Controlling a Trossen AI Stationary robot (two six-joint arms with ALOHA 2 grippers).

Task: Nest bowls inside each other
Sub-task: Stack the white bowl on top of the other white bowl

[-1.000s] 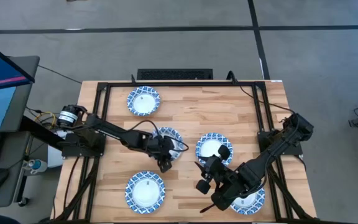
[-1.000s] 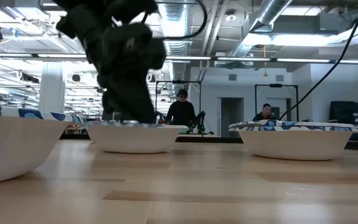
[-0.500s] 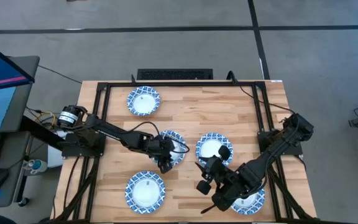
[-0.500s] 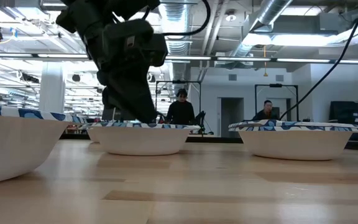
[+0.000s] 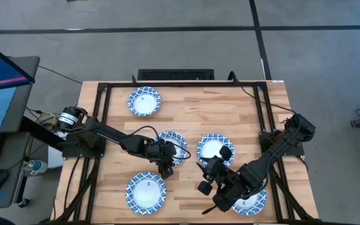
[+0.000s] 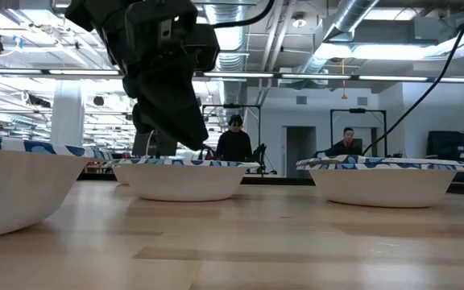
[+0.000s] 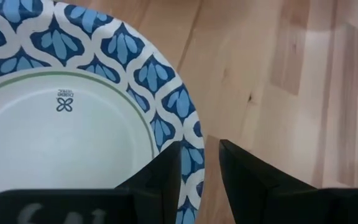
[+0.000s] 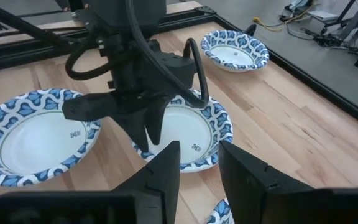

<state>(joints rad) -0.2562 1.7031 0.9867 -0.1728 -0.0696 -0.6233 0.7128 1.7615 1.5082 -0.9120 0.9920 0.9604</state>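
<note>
Five blue-and-white patterned bowls show in the high view, each resting on its base. My left gripper (image 5: 165, 169) is at the near rim of the middle-left bowl (image 5: 174, 141), open just above that rim. In the left wrist view, my left gripper (image 7: 201, 168) has one finger over the patterned rim and one finger outside it. My right gripper (image 5: 202, 178) hovers near the table's near edge, between the centre bowl (image 5: 215, 149) and the near-right bowl (image 5: 252, 202). It is open a little and holds nothing. My left gripper hovers just above the middle-left bowl's patterned rim (image 7: 191, 134), on the side toward the table's near edge. Both fingers are higher than the rim. The fingers come from above, pointing down. The bowl (image 6: 185, 179) sits level on the table.
Other bowls stand at the far left (image 5: 144, 101) and near left (image 5: 146, 191). A black frame (image 5: 180, 84) runs round the tabletop. Bare wood lies at the far right (image 5: 242, 112). My right arm partly covers the near-right bowl. People stand in the room beyond the table.
My left gripper has shifted slightly toward the table's near edge, staying at the bowl's rim. The middle-left bowl has slid a little with it and shows wider in the low view. My right arm has kept still.
</note>
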